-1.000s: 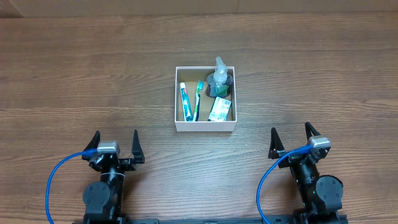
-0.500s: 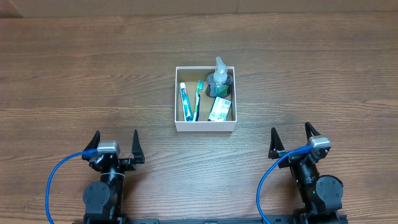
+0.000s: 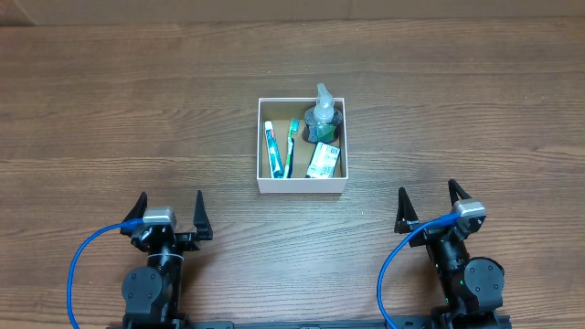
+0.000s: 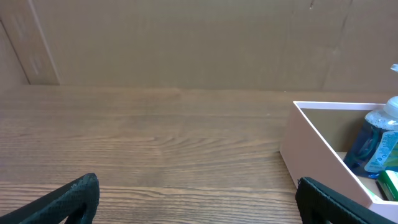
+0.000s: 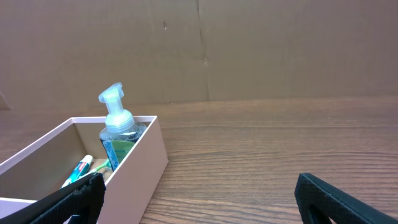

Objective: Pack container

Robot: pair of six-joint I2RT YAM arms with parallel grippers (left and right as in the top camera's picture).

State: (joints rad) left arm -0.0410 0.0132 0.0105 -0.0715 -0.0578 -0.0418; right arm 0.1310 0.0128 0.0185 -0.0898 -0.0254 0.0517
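Note:
The container [image 3: 302, 186], a small square white box with a brown inside, sits mid-table. Inside lie a toothpaste tube [image 3: 271, 149], a green toothbrush [image 3: 292, 146], a green-and-white packet [image 3: 323, 161] and an upright clear pump bottle [image 3: 324, 111]. The box also shows in the left wrist view [image 4: 314, 155] and in the right wrist view [image 5: 144, 158], with the bottle [image 5: 119, 134] standing in it. My left gripper [image 3: 170, 214] is open and empty near the front edge, left of the box. My right gripper [image 3: 429, 205] is open and empty near the front edge, right of the box.
A brown cardboard wall [image 4: 186, 43] stands along the table's far edge. Blue cables [image 3: 87, 260] loop beside both arm bases at the front. Bare wooden tabletop [image 3: 137, 119] surrounds the box.

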